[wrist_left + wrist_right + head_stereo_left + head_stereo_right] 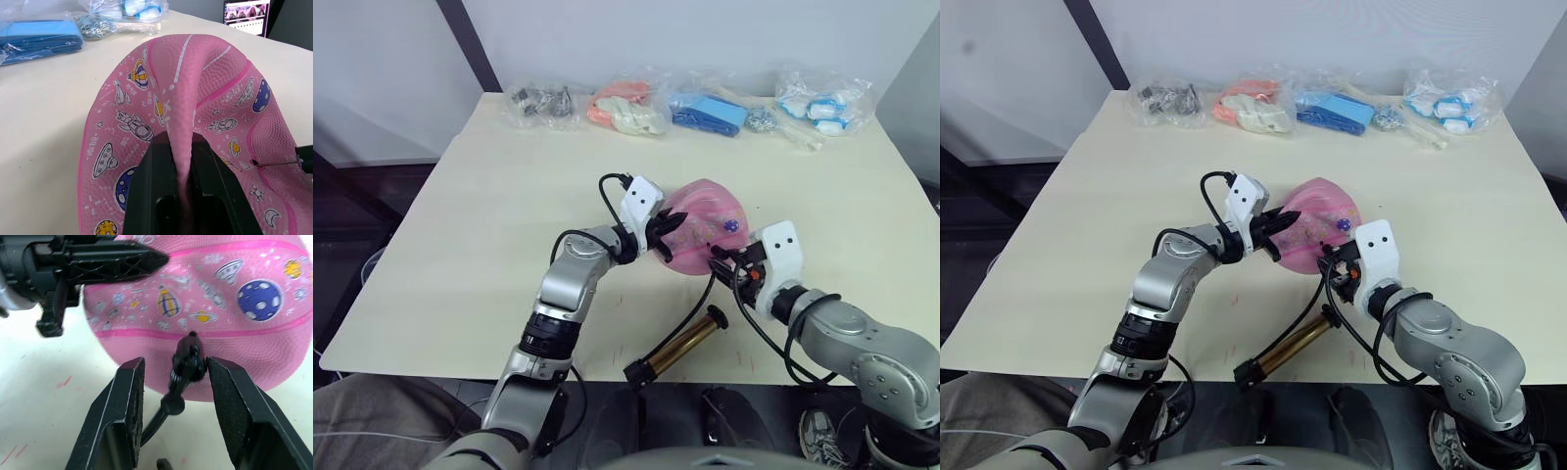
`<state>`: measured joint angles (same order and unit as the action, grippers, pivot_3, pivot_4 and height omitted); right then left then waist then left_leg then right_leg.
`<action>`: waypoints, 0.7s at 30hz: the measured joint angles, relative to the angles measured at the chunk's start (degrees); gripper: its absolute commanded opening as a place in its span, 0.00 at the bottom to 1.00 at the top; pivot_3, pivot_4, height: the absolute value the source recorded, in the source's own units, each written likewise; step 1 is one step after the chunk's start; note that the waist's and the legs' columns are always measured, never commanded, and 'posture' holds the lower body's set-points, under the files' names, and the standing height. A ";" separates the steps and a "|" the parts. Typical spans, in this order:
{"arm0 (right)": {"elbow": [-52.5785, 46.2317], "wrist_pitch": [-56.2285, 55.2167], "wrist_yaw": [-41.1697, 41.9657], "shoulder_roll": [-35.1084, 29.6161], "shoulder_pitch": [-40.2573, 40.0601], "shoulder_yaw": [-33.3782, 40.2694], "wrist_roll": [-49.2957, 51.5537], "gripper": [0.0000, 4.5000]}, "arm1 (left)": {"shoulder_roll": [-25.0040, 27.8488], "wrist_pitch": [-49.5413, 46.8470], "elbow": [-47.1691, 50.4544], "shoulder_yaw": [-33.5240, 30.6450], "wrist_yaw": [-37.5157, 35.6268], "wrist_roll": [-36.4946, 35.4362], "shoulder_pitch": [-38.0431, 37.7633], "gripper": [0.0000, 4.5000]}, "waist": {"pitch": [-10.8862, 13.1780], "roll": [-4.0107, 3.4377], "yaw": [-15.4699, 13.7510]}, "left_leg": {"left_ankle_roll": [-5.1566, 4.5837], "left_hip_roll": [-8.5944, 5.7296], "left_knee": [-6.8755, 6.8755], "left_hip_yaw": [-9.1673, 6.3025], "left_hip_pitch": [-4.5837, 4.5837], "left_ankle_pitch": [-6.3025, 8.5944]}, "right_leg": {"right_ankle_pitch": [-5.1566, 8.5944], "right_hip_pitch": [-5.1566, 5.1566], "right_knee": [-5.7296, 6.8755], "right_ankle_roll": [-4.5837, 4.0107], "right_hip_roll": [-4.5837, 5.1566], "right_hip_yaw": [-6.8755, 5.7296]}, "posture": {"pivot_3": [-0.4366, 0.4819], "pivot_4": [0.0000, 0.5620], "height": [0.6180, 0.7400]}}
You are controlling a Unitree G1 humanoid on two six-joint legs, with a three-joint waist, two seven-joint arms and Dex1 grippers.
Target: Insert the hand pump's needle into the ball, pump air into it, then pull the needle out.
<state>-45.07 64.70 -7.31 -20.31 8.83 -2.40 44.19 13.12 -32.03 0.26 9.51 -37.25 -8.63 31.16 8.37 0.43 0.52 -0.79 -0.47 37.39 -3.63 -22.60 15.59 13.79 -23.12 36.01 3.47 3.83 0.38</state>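
Two grippers meet at the ball point(703, 227), which sits partly deflated near the middle of the table point(460, 225). The left gripper point(182, 161) is clamped on a raised fold of the pink rubber; its wrist view shows that fold squeezed between the two black fingers point(151, 181), a detail the head views leave too small to read. The right gripper point(173, 382) stands parted, its fingers on either side of the black fitting without touching it. The needle point(276, 163) is in the ball: the left wrist view shows the thin pin entering the skin, while the right wrist view shows the fitting just in front of the ball's near side. From there the black hose point(697, 305) curves down to the hand pump point(677, 347), lying near the table's near edge. Several clear bags point(710, 106) line the far edge.
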 measured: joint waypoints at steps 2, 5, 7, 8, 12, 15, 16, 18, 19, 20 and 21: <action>0.31 -0.06 -0.08 1.41 -0.14 -0.06 -1.14 0.46 | 0.06 0.00 -0.01 0.00 -0.01 0.00 0.01 0.00 | 0.00 0.00 0.02 | 0.03 0.00 0.00 0.00 0.01 -0.02 | 0.00 0.00 0.03 0.00 0.00 0.00 | 0.48 0.27 0.97; 0.95 -0.14 -0.14 3.61 -0.15 -0.01 -1.96 0.46 | 0.07 0.01 -0.31 0.01 -0.01 0.00 0.19 0.00 | -0.01 0.00 0.02 | 0.02 -0.01 0.03 0.00 0.04 -0.01 | 0.00 0.00 0.13 -0.01 0.00 0.02 | 0.48 0.27 0.97; 1.40 -0.14 -0.32 5.00 -0.27 0.64 -2.56 0.46 | 0.07 0.02 -0.50 0.01 -0.01 0.00 0.24 0.00 | -0.01 0.00 0.03 | -0.02 -0.02 0.05 0.04 0.10 0.01 | 0.00 0.00 0.21 -0.01 0.00 0.07 | 0.48 0.27 0.97; 1.41 -0.14 -0.44 5.44 -0.33 0.76 -2.71 0.46 | 0.07 0.02 -0.59 0.01 0.00 0.00 0.29 0.00 | -0.01 0.00 0.03 | -0.05 -0.03 0.04 0.04 0.12 0.03 | 0.00 0.00 0.25 -0.01 0.00 0.09 | 0.48 0.27 0.97; 2.53 -0.02 -0.71 8.31 -0.36 1.30 -3.18 0.46 | 0.21 0.03 -0.98 0.00 -0.01 0.01 0.52 0.00 | -0.01 0.01 0.06 | -0.06 -0.04 0.04 0.07 0.26 0.03 | 0.01 0.00 0.49 -0.03 0.00 0.16 | 0.48 0.27 0.97; 2.91 0.19 -0.77 9.04 -0.36 1.40 -3.51 0.46 | 0.30 0.04 -1.20 0.00 -0.01 0.01 0.53 0.00 | -0.01 0.01 0.06 | -0.05 -0.06 0.04 0.11 0.38 0.03 | 0.02 0.02 0.63 -0.03 0.00 0.23 | 0.48 0.27 0.97; 2.91 0.26 -0.76 9.07 -0.36 1.41 -3.58 0.46 | 0.34 0.06 -1.32 0.00 -0.01 0.01 0.56 0.00 | -0.01 0.01 0.07 | -0.05 -0.06 0.04 0.14 0.45 0.03 | 0.02 0.05 0.66 -0.03 0.00 0.27 | 0.48 0.27 0.97; 2.91 0.54 -0.76 9.49 -0.36 1.60 -3.69 0.46 | 0.49 0.07 -1.55 0.00 -0.01 0.01 0.66 0.00 | -0.01 0.01 0.16 | -0.05 -0.06 0.03 0.17 0.59 0.03 | 0.03 0.15 0.68 -0.04 0.00 0.32 | 0.48 0.27 0.97; 2.91 0.73 -0.76 9.53 -0.36 1.67 -3.72 0.46 | 0.51 0.08 -1.59 0.00 -0.01 0.00 0.68 0.00 | -0.01 0.01 0.17 | -0.06 -0.06 0.03 0.17 0.61 0.03 | 0.03 0.17 0.68 -0.04 0.00 0.32 | 0.48 0.27 0.97; 2.91 0.91 -0.75 9.53 -0.36 1.74 -3.77 0.46 | 0.53 0.11 -1.62 0.00 -0.02 0.00 0.68 0.00 | -0.01 0.01 0.18 | -0.06 -0.06 0.03 0.18 0.61 0.03 | 0.03 0.17 0.68 -0.04 0.00 0.33 | 0.48 0.27 0.97; 2.91 1.14 -0.75 9.57 -0.36 1.81 -3.85 0.46 | 0.55 0.14 -1.63 0.00 -0.03 0.00 0.68 0.00 | -0.01 0.01 0.17 | -0.06 -0.06 0.03 0.18 0.61 0.03 | 0.03 0.17 0.68 -0.04 0.00 0.34 | 0.48 0.27 0.97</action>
<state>-42.16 65.84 -8.06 -10.74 8.47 -0.58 40.34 13.67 -31.89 -1.37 9.51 -37.27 -8.63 31.83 8.36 0.44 0.69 -0.85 -0.53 37.42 -3.45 -21.99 15.61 13.82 -22.95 36.69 3.43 3.83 0.72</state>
